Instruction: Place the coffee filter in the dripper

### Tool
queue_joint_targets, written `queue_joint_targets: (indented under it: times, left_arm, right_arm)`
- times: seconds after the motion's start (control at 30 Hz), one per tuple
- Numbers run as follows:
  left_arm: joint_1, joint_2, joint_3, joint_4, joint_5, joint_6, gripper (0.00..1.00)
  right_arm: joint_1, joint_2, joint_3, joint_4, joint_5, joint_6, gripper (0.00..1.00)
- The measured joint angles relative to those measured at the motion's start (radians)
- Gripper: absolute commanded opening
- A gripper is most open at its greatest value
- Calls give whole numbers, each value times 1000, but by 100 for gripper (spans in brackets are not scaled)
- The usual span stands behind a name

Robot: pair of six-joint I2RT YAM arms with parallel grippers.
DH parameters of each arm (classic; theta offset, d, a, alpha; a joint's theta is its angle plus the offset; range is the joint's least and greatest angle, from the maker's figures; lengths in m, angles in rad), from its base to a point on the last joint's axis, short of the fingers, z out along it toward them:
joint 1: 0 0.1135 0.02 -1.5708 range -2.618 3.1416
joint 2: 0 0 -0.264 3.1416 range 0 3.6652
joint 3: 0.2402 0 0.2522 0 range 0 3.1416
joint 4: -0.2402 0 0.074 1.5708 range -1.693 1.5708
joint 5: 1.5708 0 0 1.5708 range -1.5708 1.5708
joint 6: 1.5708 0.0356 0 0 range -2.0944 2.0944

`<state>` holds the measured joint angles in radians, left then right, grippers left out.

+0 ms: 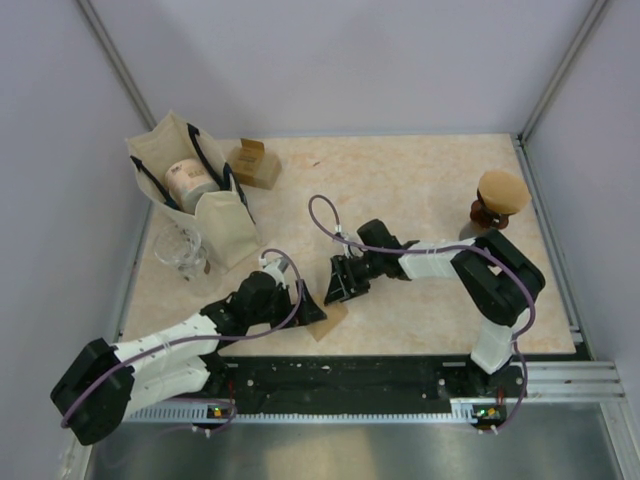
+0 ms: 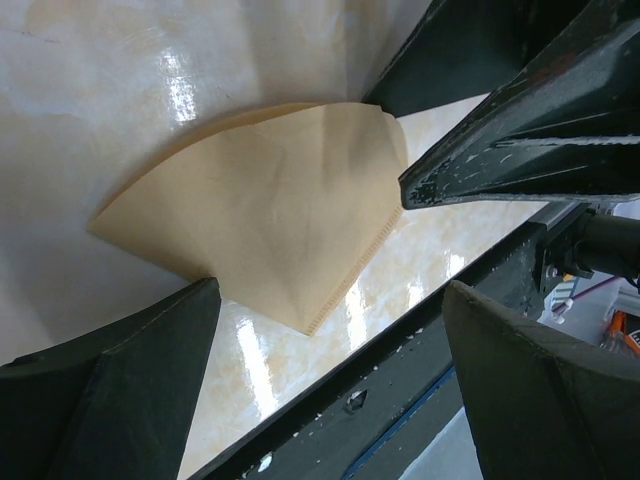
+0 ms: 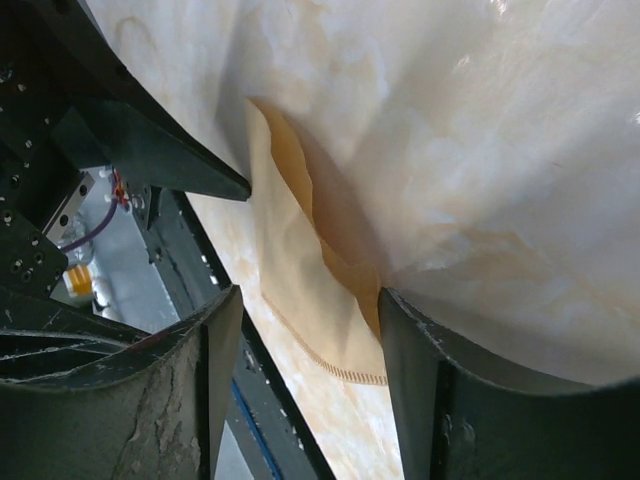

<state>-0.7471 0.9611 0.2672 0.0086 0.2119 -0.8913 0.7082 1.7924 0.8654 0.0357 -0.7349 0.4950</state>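
A tan paper coffee filter (image 1: pixel 330 319) lies flat on the table near the front edge. It also shows in the left wrist view (image 2: pixel 260 210) and the right wrist view (image 3: pixel 305 285). My left gripper (image 1: pixel 308 306) is open and low beside the filter's left side (image 2: pixel 330 292), with the filter just ahead of its fingers. My right gripper (image 1: pixel 344 286) is half open over the filter's far edge (image 3: pixel 308 296), and its right finger (image 3: pixel 460 400) touches the paper. The dark brown dripper (image 1: pixel 494 207), with a tan top, stands at the back right, far from both grippers.
A cream tote bag (image 1: pixel 215 205) holding a round tin stands at the back left, with a small cardboard box (image 1: pixel 256 163) to its right and a clear glass (image 1: pixel 182 250) in front. The black front rail (image 1: pixel 350 375) runs just below the filter.
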Motion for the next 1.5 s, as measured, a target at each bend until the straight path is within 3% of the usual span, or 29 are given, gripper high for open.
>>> queue_joint_targets:
  times: [0.23, 0.4, 0.67, 0.97, 1.13, 1.33, 1.5]
  left_arm:
    - [-1, 18, 0, 26, 0, -1, 99]
    - [-1, 19, 0, 29, 0, -2, 99]
    - [-1, 19, 0, 28, -3, -5, 99]
    - [-1, -17, 2, -11, -18, -4, 99]
    - [-1, -194, 40, -148, -57, -5, 99]
    - [-1, -433, 160, -225, -110, 32, 99]
    - [-1, -464, 296, -304, -151, 70, 99]
  right_arm:
    - [5, 4, 0, -2, -31, 5, 42]
    - [6, 4, 0, 1, -40, 8, 39]
    - [8, 4, 0, -18, -42, 3, 0]
    - [16, -11, 7, -123, -20, -62, 0]
    - [17, -171, 15, -225, 66, -233, 0]
    - [30, -484, 19, -238, 145, -633, 0]
    - [49, -696, -9, -177, 161, -954, 0]
